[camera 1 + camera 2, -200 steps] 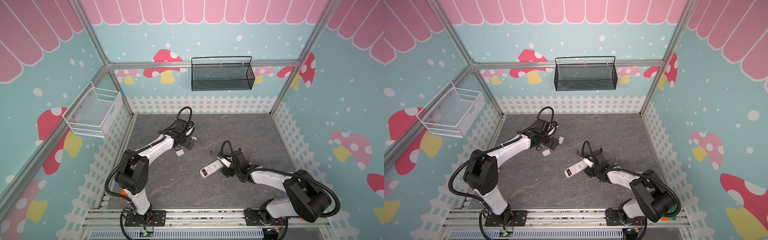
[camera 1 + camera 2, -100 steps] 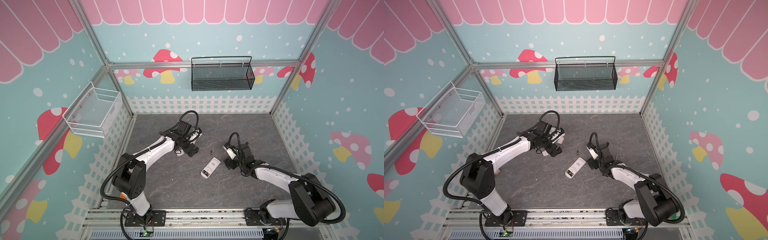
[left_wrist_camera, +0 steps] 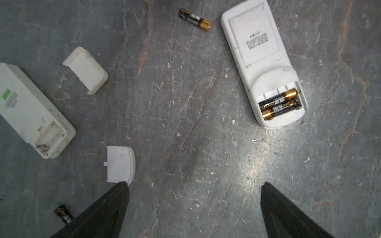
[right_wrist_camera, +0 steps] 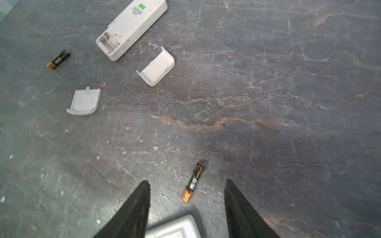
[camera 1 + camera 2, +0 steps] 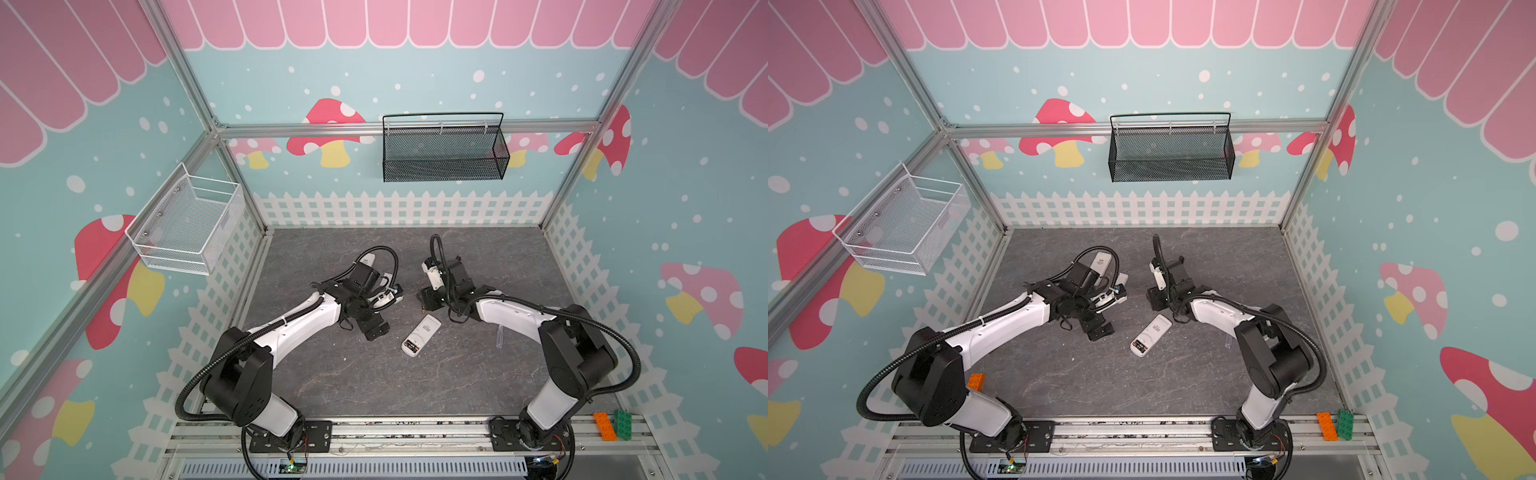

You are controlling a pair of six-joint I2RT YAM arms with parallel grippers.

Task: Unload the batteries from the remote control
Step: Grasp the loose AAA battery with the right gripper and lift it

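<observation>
On the grey slate tabletop (image 5: 332,386), mid-floor between the two arms in both top views, we log the rounded remote (image 5: 421,336): white, face down, back label showing, battery bay uncovered at its wide end. Boxy remote (image 3: 31,109): white, green sticker, bay open and bare, well apart from the rounded one, beyond the left arm's wrist. Curved cover (image 3: 85,70) lies just beside the boxy remote. Flat cover (image 3: 120,164), white with one rounded end, sits near it too. Paired batteries (image 3: 278,104) sit side by side inside the rounded remote's bay, with black wraps and coppery-gold ends pointing opposite ways. Loose battery (image 4: 193,181) lies flat on the slate just off the rounded remote's narrow end, same black and gold. Far battery (image 4: 58,59) lies alone near the boxy remote's open end; in the left wrist view a finger half hides it.

Left gripper (image 3: 194,183): jaws spread wide, only bare slate between them. One fingertip (image 3: 121,189) sits at the flat cover's edge; we cannot tell if it touches. Right gripper (image 4: 186,181): jaws partly apart, loose battery lying lengthwise in the gap and touching neither finger, so nothing is clamped. Rounded remote's narrow end shows just under this gripper.
</observation>
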